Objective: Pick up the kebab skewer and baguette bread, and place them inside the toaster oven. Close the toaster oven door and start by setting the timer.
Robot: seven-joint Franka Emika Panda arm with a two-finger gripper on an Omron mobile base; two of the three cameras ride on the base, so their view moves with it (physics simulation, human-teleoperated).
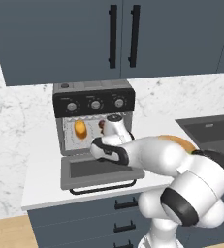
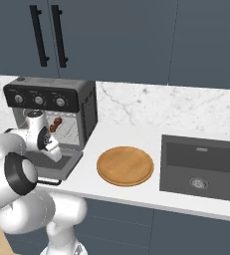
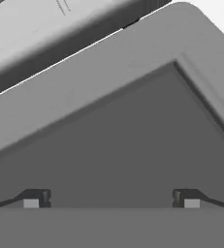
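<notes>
- Since both foods already sit inside the toaster oven (image 1: 93,117), I judge the loading finished and the closing step in hand.
- Largest of all is the counter (image 2: 151,189), bearing the oven at its left end, a bare wooden plate (image 2: 125,166) in the middle and a sink (image 2: 200,169) to the right.
- Next, the oven door (image 1: 101,173) hangs fully down, flat toward the robot, its black bar handle at the front edge.
- Above that door hovers the claw (image 3: 111,199), its two fingertips spread wide with nothing between them, looking down onto the dark window glass.
- On the rack, the baguette (image 1: 80,128) lies to the left; the kebab skewer (image 2: 57,123) lies to the right, partly behind the wrist.
- Closing likely calls for getting the fingers under the door's front edge or handle and swinging it up, then turning a knob.
- Which of the three knobs is the timer is too small to read, and the skewer's full length is hidden.
</notes>
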